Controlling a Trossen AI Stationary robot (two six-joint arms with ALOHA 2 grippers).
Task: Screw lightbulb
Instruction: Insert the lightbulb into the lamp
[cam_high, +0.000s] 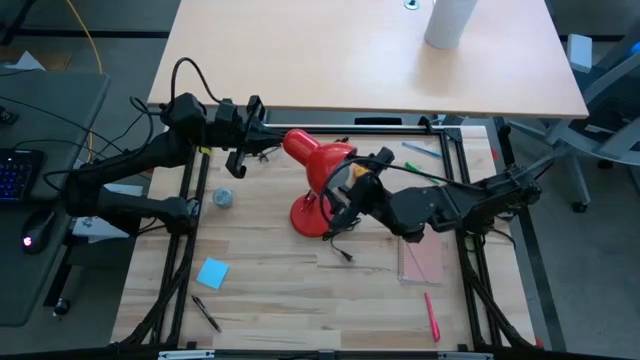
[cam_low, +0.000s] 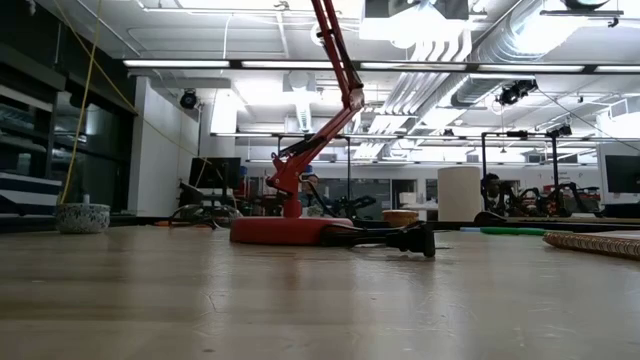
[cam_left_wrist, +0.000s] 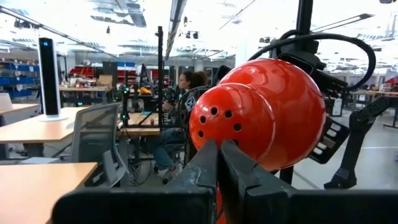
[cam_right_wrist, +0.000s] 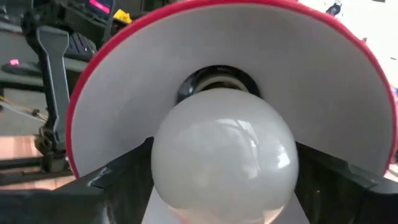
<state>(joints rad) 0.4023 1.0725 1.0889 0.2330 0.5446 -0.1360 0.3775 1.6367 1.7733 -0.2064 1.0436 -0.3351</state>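
A red desk lamp stands on its round base (cam_high: 308, 216) mid-table, its arm (cam_low: 335, 50) rising out of the low view. Its shade (cam_high: 318, 158) is tipped on its side, open toward the table's right. My left gripper (cam_high: 272, 142) is at the shade's vented back (cam_left_wrist: 261, 112), shut on nothing. My right gripper (cam_high: 352, 195) reaches into the shade's mouth, closing on the white lightbulb (cam_right_wrist: 224, 162). The bulb's narrow end sits at the black socket (cam_right_wrist: 217, 79) inside the white-lined shade. My left gripper holds nothing between its two closed fingers, their tips at the shade's back. It comes level from the table's left. My right gripper is closing on the bulb's round glass (cam_right_wrist: 168, 168) with its two fingers (cam_right_wrist: 121, 177), one on each side at the widest part. It comes from the table's right, pointing into the shade along the bulb's axis. The bulb is clear of the table, its base end at the socket.
The lamp's black cord and switch (cam_low: 410, 238) lie on the table beside the base. A notebook (cam_high: 420, 260), a red pen (cam_high: 432, 315), a blue note (cam_high: 212, 272), a dark pen (cam_high: 205, 312) and a small grey object (cam_high: 223, 198) lie around.
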